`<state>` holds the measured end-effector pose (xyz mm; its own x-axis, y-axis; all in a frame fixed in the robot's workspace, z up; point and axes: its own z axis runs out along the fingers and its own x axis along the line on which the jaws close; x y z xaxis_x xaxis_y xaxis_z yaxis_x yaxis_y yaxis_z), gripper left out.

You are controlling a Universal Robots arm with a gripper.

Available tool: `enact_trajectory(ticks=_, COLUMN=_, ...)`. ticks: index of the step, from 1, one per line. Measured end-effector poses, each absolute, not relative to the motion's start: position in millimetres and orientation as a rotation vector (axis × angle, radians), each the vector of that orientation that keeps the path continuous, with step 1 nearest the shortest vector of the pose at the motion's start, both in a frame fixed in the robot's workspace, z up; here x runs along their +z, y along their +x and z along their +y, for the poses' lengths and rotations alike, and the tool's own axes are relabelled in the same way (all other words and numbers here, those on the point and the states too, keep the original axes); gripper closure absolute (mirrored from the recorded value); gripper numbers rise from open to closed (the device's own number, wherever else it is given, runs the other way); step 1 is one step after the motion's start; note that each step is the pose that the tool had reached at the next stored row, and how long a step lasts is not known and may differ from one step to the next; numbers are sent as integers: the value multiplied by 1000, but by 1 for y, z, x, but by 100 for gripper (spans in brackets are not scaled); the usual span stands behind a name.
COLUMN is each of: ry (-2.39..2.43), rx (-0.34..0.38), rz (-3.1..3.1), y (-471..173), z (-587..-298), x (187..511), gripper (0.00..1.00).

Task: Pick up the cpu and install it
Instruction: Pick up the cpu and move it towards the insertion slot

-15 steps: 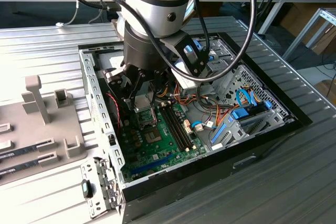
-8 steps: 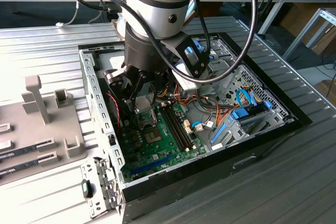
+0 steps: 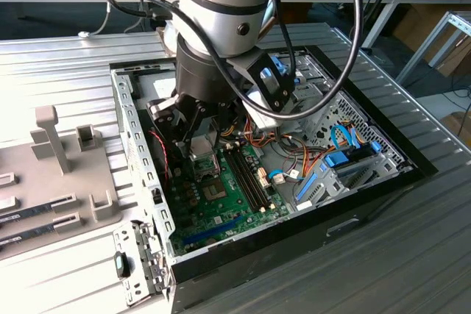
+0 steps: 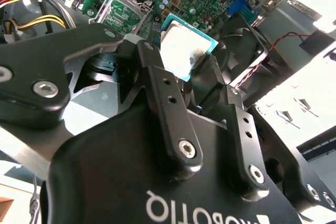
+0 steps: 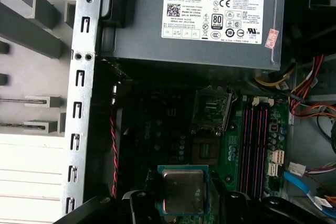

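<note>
- the gripper (image 3: 193,141) hangs low inside an open computer case (image 3: 294,244) that lies flat on a ribbed metal table (image 3: 59,56).
- in the second wrist view the gripper's two black fingers (image 4: 157,93) are closed most of the way and pinch the cpu (image 4: 186,51) by two opposite edges. its silvery top faces the camera, with a green border around it.
- in the first wrist view the cpu (image 5: 182,190) sits level between the fingers, held above the green motherboard (image 5: 233,145) and not touching it.
- the case holds the motherboard across its floor. a grey power supply box (image 5: 199,19) fills the end of the case beyond the board.
- the socket (image 5: 212,109) is a dark square with a recessed centre on the board, beside its open metal frame. the cpu is apart from it.
- long black memory slots (image 5: 257,140) run beside the socket. a twisted red and black wire (image 5: 113,145) runs along the perforated metal wall (image 5: 79,108) of the case.
- in the exterior view, blue cables (image 3: 340,139) and a bundle of coloured wires (image 3: 294,159) lie in the part of the case toward that view's right.
- outside the case, on the exterior view's left, a grey holder (image 3: 66,182) with upright posts and slots rests on the table.
</note>
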<state>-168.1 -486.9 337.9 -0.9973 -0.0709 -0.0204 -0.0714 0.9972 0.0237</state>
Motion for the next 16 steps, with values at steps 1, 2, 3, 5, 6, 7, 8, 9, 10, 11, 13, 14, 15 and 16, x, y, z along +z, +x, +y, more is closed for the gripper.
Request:
enact_trajectory(ticks=1, ry=-111, rx=38, rz=3120, y=-168, z=-487, x=338, gripper=53)
enact_trajectory(ticks=2, ry=-111, rx=38, rz=3120, y=-168, z=-488, x=338, gripper=53)
enact_trajectory(ticks=3, ry=-111, rx=38, rz=3120, y=-168, z=-488, x=337, gripper=53)
enact_trajectory(ticks=5, ry=-111, rx=38, rz=3120, y=-167, z=-488, x=337, gripper=53)
enact_trajectory(ticks=6, ry=-111, rx=38, rz=3120, y=-167, z=-489, x=337, gripper=53)
enact_trajectory(ticks=7, ry=-111, rx=38, rz=3120, y=-167, z=-489, x=336, gripper=53)
enact_trajectory(ticks=8, ry=-111, rx=38, rz=3120, y=-167, z=-490, x=336, gripper=53)
enact_trajectory(ticks=9, ry=-111, rx=38, rz=3120, y=-167, z=-490, x=336, gripper=53)
enact_trajectory(ticks=10, ry=-111, rx=38, rz=3120, y=-167, z=-490, x=336, gripper=53)
enact_trajectory(ticks=11, ry=-111, rx=38, rz=3120, y=-167, z=-491, x=336, gripper=53)
enact_trajectory(ticks=13, ry=-111, rx=38, rz=3120, y=-166, z=-492, x=335, gripper=53)
enact_trajectory(ticks=14, ry=-111, rx=38, rz=3120, y=-166, z=-492, x=335, gripper=53)
enact_trajectory(ticks=15, ry=-111, rx=38, rz=3120, y=-166, z=-493, x=335, gripper=53)
enact_trajectory(ticks=16, ry=-111, rx=38, rz=3120, y=-166, z=-493, x=334, gripper=53)
